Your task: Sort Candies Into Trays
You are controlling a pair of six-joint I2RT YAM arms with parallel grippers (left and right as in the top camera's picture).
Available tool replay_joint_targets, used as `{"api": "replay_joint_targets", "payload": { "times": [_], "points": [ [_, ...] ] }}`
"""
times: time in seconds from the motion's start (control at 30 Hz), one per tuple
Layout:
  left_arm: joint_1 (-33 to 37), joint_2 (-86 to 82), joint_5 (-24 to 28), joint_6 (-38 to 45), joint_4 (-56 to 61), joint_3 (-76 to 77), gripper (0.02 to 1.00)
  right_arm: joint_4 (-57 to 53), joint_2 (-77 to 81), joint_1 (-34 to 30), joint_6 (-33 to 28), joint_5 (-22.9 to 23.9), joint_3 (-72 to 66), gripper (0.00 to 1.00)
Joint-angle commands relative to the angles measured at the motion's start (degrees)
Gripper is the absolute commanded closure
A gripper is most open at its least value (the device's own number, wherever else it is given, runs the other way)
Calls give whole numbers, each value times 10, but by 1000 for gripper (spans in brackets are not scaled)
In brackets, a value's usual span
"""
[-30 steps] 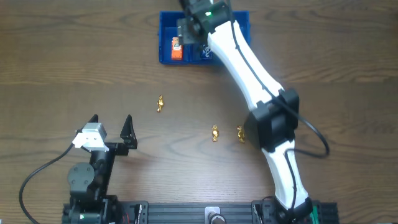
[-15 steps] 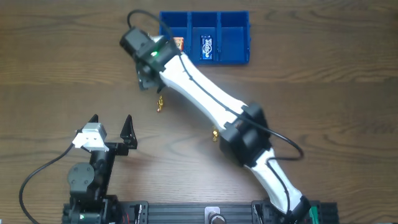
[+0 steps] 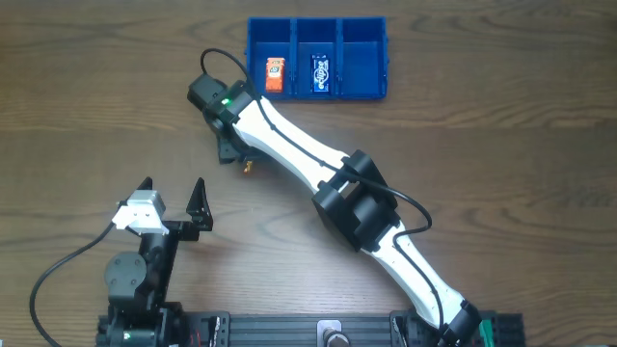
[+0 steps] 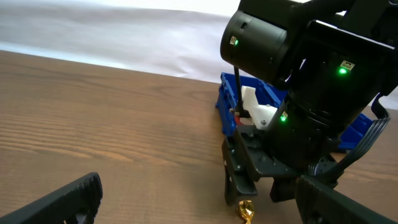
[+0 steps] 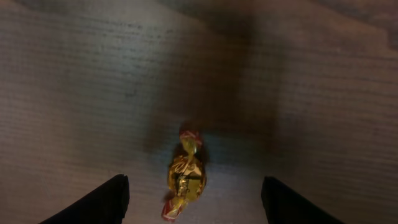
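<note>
The wooden table (image 3: 77, 116) carries a blue three-compartment tray (image 3: 318, 95) at its far edge. Task status: partly complete. The tray's left compartment holds an orange candy (image 3: 275, 74), the middle compartment holds a blue candy (image 3: 321, 72), and the right compartment appears bare. A gold candy (image 5: 185, 174) lies loose on the table, near the tray's left corner but apart from it, and is yet to be sorted. Whether further candies lie beneath the arm's links cannot be determined from the top view. The right arm (image 3: 289, 154) reaches diagonally across the middle of the table to the left side, with its wrist pitched down over the gold candy. The right gripper (image 4: 255, 186) sits low over the table with its fingers spread; the candy lies between them, not yet pinched, and contact with either finger cannot be confirmed. The left arm (image 3: 145, 260) is folded close to its base, well apart from the tray and the candy. The left gripper (image 3: 172, 189) has its fingers spread and holds nothing.
</note>
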Motion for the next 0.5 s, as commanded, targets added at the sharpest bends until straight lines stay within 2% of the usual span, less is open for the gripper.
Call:
{"api": "replay_joint_targets", "payload": {
  "times": [0.03, 0.23, 0.5],
  "points": [
    [2, -4, 10, 6, -20, -10, 23, -2, 7, 4, 22, -6, -7, 303],
    [2, -4, 10, 6, -21, -10, 20, 6, 7, 4, 37, -5, -25, 308],
    [2, -4, 10, 6, -20, -10, 20, 14, 15, 3, 54, -1, -26, 382]
  ]
}}
